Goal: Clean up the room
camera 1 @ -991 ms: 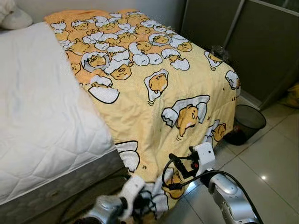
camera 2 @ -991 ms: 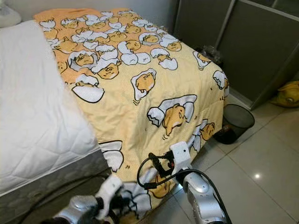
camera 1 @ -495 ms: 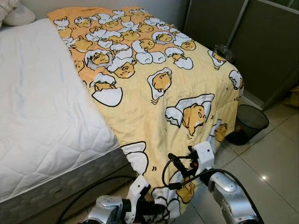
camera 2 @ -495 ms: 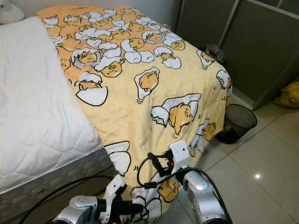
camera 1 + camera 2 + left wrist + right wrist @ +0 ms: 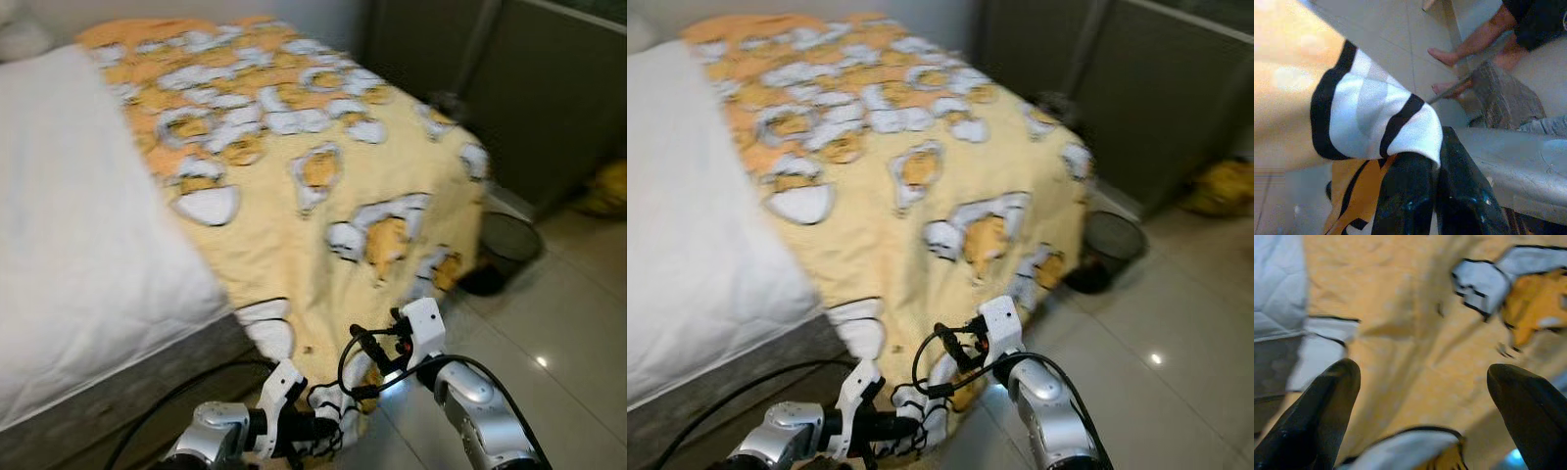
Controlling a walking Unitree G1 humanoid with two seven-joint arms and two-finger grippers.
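Blanket corner pinched at the foot of the bed

The left gripper [image 5: 1425,196] is clenched on the hanging corner of the yellow blanket [image 5: 323,206], low by the bed [image 5: 88,245] foot edge. The right gripper [image 5: 1420,406] hovers spread wide at the same draped edge. Best to grab a second fold nearby, then lift evenly, clear of the bin [image 5: 505,250].

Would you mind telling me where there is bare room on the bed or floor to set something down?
The white mattress beside the yellow blanket is bare. The tiled floor right of the bed is open past the dark bin. The bed's foot is crowded: the left pincer grips the blanket's hanging corner, the right pincer hovers open beside it.
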